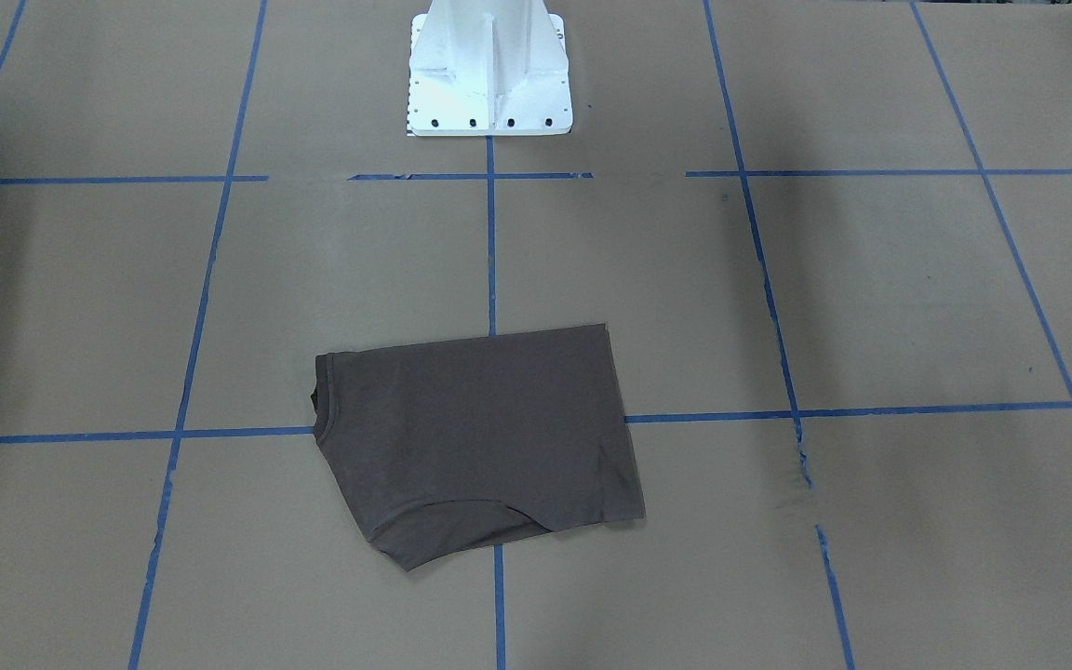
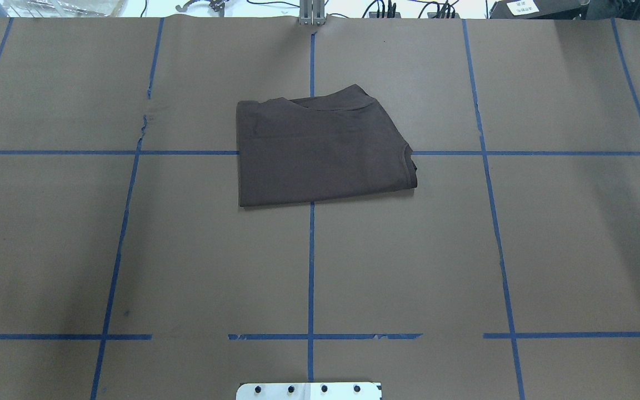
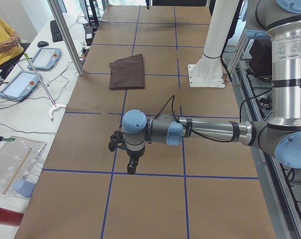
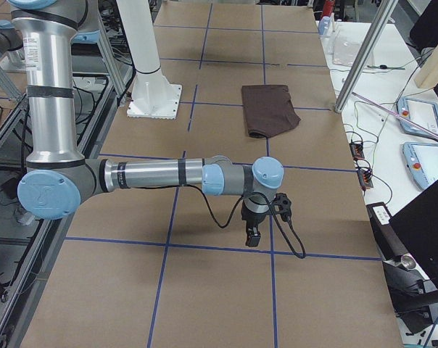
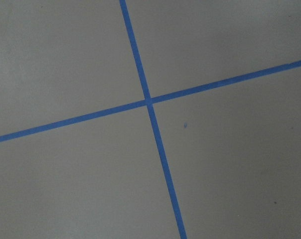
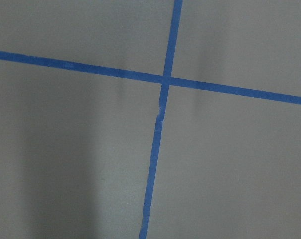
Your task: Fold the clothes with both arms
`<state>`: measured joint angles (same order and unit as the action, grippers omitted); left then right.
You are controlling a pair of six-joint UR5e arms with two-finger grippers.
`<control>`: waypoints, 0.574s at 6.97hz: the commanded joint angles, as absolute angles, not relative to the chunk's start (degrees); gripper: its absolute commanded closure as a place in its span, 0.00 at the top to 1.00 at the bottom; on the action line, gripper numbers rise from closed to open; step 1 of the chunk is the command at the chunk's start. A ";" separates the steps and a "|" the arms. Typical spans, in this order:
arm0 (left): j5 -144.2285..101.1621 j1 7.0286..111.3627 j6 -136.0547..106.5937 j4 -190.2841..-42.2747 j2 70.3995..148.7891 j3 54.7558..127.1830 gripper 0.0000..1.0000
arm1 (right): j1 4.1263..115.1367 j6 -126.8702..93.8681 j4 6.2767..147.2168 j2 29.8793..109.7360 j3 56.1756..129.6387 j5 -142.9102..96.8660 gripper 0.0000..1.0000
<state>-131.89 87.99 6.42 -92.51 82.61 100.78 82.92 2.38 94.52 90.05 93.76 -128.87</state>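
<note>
Jaws of left arm [image 3: 205,130] and right arm [image 4: 154,174]: can't tell if open or shut, no cloth in them. T-shirt [image 2: 320,150] lies folded mid-desk [image 2: 186,266], well apart from both — task looks approx. done.

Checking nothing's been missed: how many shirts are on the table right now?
1. The shirt, folded, lies on the table over a crossing of blue tape. No other shows.
</note>
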 commanded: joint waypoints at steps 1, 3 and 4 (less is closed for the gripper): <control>-131.75 87.89 6.33 -89.06 82.79 101.85 1.00 | 82.44 2.29 94.57 90.35 93.34 -134.00 1.00; -131.84 87.89 6.33 -81.32 82.70 106.34 1.00 | 81.83 2.29 94.57 90.26 93.08 -134.21 1.00; -131.84 87.72 6.33 -81.73 82.71 105.65 1.00 | 81.74 2.29 94.48 90.26 92.99 -134.30 1.00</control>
<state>-131.83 87.83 6.31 -82.84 82.68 105.51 81.89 2.28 94.55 90.28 93.14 -134.06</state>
